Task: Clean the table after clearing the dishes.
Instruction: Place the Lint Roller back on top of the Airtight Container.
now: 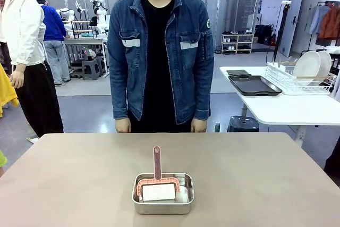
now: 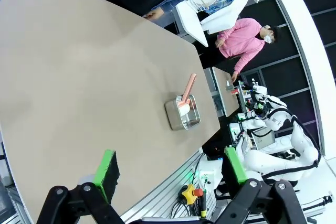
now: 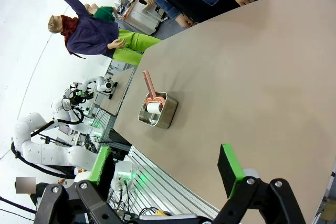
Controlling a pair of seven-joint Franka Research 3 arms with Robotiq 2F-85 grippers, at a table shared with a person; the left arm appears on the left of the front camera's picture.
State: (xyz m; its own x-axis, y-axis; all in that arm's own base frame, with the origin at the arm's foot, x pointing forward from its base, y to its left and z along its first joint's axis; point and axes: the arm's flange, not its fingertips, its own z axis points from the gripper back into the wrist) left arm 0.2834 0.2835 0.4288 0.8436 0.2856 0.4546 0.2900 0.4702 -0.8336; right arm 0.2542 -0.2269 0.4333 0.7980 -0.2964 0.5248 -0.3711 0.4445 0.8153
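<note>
- Beige-brown and flat, the counter is bare but for one small steel pan near my edge, in the middle.
- In the pan I see a cleaning tool with a pink frame, a white pad and a long pink handle that sticks up and leans toward the person at the far side.
- The dishes are off the counter. White plates stand in the wire rack on the white table to the side, and a dark tray lies just beside it.
- So I think clearing is done and wiping comes next.
- My left end effector is wide open and holds nothing. It hangs high over my edge of the counter.
- My right end effector is wide open and empty too, also high up.
- To do this well, I would pick one arm and come down on the pink handle, not the pad.
- I would grab the handle high up, where it clears the pan rim, and lift straight so the pan does not slide.
- The person's hands rest at the far edge, so I would go slowly there.
</note>
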